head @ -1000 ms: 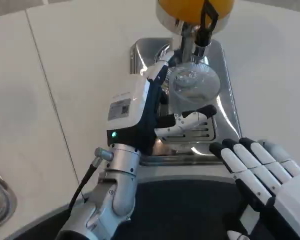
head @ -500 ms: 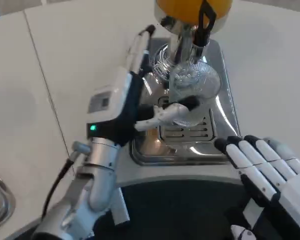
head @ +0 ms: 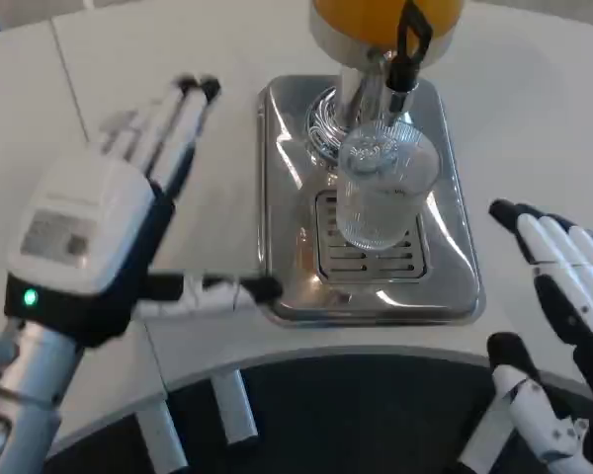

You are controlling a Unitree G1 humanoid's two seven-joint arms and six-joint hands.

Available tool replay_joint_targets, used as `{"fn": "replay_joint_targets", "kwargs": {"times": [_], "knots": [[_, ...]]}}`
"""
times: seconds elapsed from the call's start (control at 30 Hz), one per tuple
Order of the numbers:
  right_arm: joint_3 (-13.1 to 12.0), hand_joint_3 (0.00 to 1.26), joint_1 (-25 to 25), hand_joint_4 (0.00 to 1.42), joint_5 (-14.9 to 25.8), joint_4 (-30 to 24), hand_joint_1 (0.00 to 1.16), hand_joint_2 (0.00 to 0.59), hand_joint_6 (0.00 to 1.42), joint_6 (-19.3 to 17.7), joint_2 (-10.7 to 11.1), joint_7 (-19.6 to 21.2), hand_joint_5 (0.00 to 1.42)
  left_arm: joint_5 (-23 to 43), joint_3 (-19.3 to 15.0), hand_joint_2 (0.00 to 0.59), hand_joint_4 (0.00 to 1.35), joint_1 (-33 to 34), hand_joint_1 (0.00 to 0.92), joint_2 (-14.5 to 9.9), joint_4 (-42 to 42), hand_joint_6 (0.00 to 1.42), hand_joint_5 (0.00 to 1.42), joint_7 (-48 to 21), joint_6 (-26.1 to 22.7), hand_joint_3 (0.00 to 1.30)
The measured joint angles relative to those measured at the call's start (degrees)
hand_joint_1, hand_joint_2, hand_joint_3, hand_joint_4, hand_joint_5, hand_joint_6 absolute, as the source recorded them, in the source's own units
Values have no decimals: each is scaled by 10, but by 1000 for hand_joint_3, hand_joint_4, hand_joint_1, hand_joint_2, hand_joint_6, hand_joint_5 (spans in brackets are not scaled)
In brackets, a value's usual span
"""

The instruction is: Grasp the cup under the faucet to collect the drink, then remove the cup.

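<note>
The clear plastic cup (head: pixel 381 193) stands upright on the slotted grate (head: pixel 366 252) of the shiny metal drip tray (head: pixel 277 197), directly below the faucet (head: pixel 395 74) of the drink dispenser, whose orange tank (head: pixel 385 20) is at the top edge. No hand touches the cup. I cannot tell if there is drink in it; it looks clear.

The left hand (head: pixel 109 237) is over the white table (head: pixel 534 128), to the left of the tray. Its fingers are spread and it holds nothing; the tip of its thumb (head: pixel 227 289) is close to the tray's front left corner. The right hand (head: pixel 558 296) is beside the tray's right edge, also with fingers apart and empty.

I judge the step in hand is the placing of the cup under the faucet, and it looks done.

The left hand carries a small grey label (head: pixel 59 232), but the writing is too blurred to read, and a green light (head: pixel 30 296) glows near the wrist.
</note>
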State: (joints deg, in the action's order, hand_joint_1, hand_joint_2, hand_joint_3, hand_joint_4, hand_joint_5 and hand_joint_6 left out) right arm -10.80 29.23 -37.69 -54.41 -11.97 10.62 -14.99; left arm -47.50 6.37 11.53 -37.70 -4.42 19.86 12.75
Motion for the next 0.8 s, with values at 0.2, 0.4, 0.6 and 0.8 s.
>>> {"fn": "replay_joint_targets", "kwargs": {"times": [0.2,0.4,0.6,0.8], "knots": [[10,0,-58,0,45,0,131,553,0,92,-19,-14,0,-18,-19,0,0,-123,0,-6,-96,67,0,-46,-9,0],[5,0,-157,0,91,21,171,542,0,172,-11,-21,0,-28,-28,0,0,-205,0,14,-145,56,0,-60,-15,0],[0,0,-270,0,109,62,174,509,0,228,27,-26,0,-31,-27,1,0,-237,0,40,-170,49,0,-69,-16,0],[-1,0,-353,0,146,115,169,491,0,240,62,-27,0,-43,-30,0,0,-257,0,51,-181,47,0,-77,-16,0]]}}
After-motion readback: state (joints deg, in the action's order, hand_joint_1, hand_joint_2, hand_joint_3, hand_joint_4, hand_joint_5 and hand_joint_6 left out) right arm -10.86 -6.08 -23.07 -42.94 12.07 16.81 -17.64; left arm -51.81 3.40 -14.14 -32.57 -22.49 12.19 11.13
